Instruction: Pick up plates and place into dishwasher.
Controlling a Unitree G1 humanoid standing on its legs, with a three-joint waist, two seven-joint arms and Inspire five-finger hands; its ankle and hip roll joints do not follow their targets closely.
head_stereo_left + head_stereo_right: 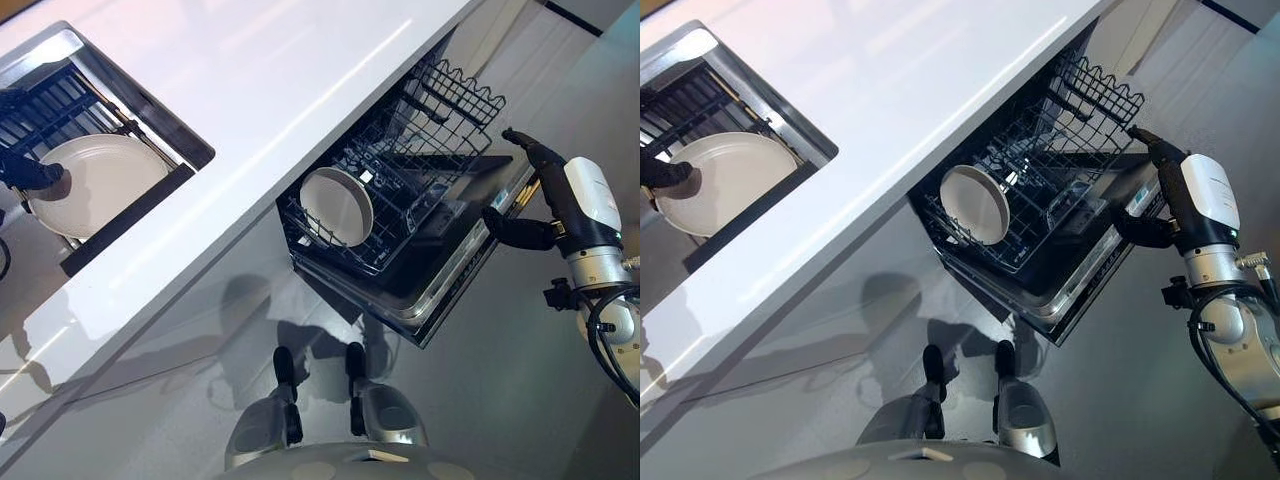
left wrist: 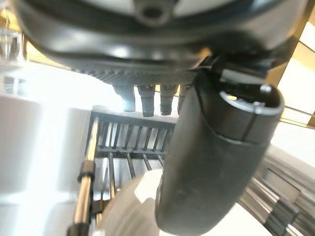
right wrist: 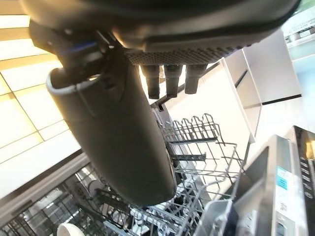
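A large white plate (image 1: 100, 185) lies in the sink (image 1: 150, 100) on a dark rack (image 1: 50, 105) at the far left. My left hand (image 1: 30, 172) is at the plate's left rim with its thumb (image 2: 216, 162) over the plate (image 2: 135, 206) and its fingers (image 2: 147, 101) straight, holding nothing. A second white plate (image 1: 338, 205) lies in the pulled-out dishwasher rack (image 1: 440, 110). My right hand (image 1: 560, 200) hovers open beside the rack's right end, above the lowered door (image 1: 470, 270). Its thumb (image 3: 118, 132) and straight fingers (image 3: 172, 78) have nothing between them.
A long white counter (image 1: 280, 90) runs diagonally between the sink and the dishwasher. Most of the wire rack (image 3: 197, 142) around the plate holds no dishes. Grey floor (image 1: 500, 400) lies in front of the open door.
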